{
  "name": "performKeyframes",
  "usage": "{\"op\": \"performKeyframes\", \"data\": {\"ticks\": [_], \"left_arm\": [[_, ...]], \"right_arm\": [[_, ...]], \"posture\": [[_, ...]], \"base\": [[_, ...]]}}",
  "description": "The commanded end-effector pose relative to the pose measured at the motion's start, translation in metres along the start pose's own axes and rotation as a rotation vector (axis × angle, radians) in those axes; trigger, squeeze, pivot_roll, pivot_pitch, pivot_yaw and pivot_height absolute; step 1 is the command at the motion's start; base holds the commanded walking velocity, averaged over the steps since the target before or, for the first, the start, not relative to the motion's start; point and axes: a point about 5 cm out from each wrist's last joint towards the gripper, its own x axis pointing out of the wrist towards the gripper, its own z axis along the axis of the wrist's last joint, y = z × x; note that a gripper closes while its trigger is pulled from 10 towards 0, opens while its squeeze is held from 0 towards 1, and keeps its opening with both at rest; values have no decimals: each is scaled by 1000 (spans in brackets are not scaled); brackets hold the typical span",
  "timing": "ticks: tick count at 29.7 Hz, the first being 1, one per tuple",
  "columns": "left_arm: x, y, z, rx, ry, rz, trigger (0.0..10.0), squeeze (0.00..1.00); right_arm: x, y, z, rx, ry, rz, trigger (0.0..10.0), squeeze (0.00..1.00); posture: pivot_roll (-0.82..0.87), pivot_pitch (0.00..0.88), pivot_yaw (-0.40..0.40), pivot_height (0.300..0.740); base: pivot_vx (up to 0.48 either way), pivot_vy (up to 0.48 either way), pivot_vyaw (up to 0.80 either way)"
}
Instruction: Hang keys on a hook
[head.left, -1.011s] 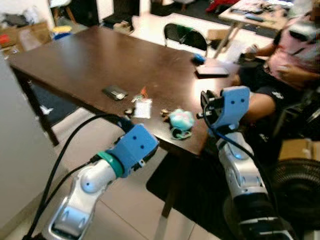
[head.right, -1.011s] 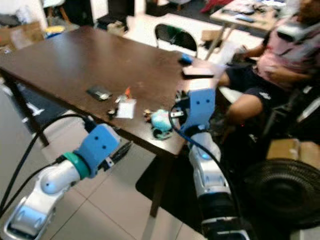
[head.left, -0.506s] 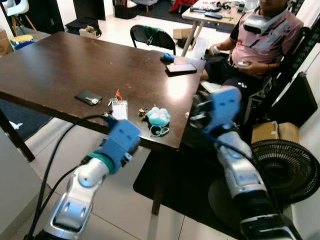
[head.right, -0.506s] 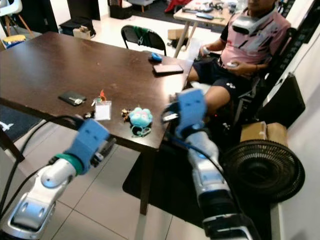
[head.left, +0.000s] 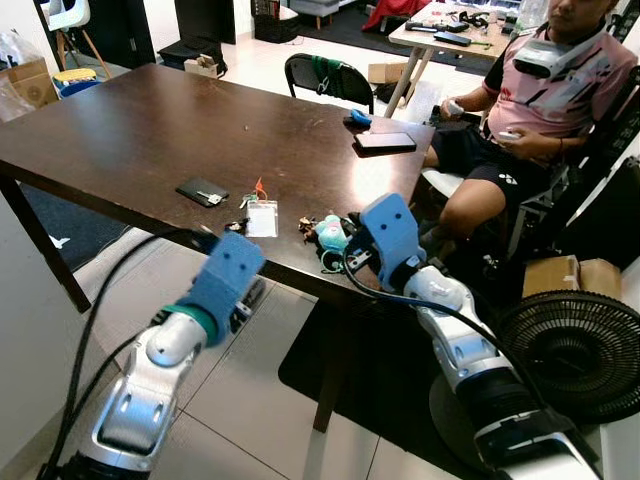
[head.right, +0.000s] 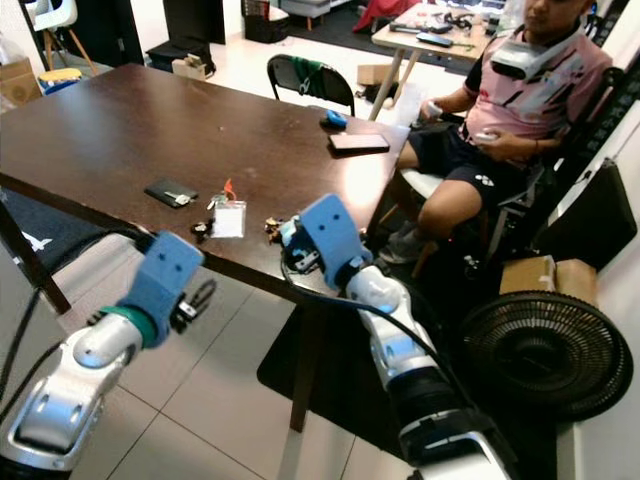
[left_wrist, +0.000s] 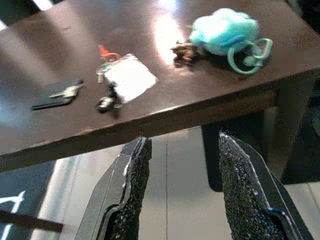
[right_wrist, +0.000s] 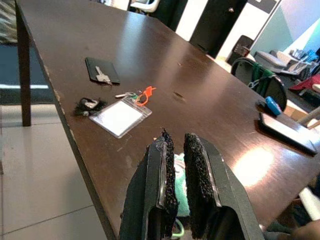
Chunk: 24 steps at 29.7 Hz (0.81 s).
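A key bunch with a teal plush charm (head.left: 330, 236) and a green ring (left_wrist: 248, 51) lies near the front edge of the dark wooden table (head.left: 130, 130). My right gripper (right_wrist: 179, 137) hovers well above the plush, its fingers (right_wrist: 162, 185) shut with only a slim gap, and teal shows behind them. A second small key set with an orange tag lies beside a white badge (head.left: 262, 218). A black holder with one key (head.left: 202, 191) lies further left. My left gripper (left_wrist: 184, 140) hangs open above table height and in front of the table edge, holding nothing.
A person (head.left: 540, 90) sits at the table's far right corner. A dark tablet (head.left: 385, 141) and a blue mouse (head.left: 360, 117) lie near them. A black fan (head.left: 570, 370) and a cardboard box (head.left: 580, 275) stand on the floor at the right. A chair (head.left: 325, 75) stands behind the table.
The camera has shifted. My right gripper has come down and left from beside the table's corner to well above the teal plush. The left gripper stays in front of the table edge.
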Motion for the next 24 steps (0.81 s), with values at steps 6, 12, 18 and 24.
{"op": "performKeyframes", "data": {"ticks": [6,12,18,24], "left_arm": [[1,14,12,-228,-87,154,10000,0],[1,32,17,-318,-125,273,10000,0],[0,32,19,-302,-133,271,10000,0],[0,32,19,-305,-136,275,10000,0]], "right_arm": [[-1,-1,7,221,-99,-110,10000,0],[-5,-1,11,291,-163,-169,10000,0],[-5,-7,10,280,-162,-185,10000,0],[-6,-8,10,283,-163,-187,10000,0]], "posture": [[107,79,52,740],[107,74,51,740],[106,74,50,740],[107,75,49,740]], "base": [[0,0,0],[451,0,0],[456,0,0],[445,0,0]]}}
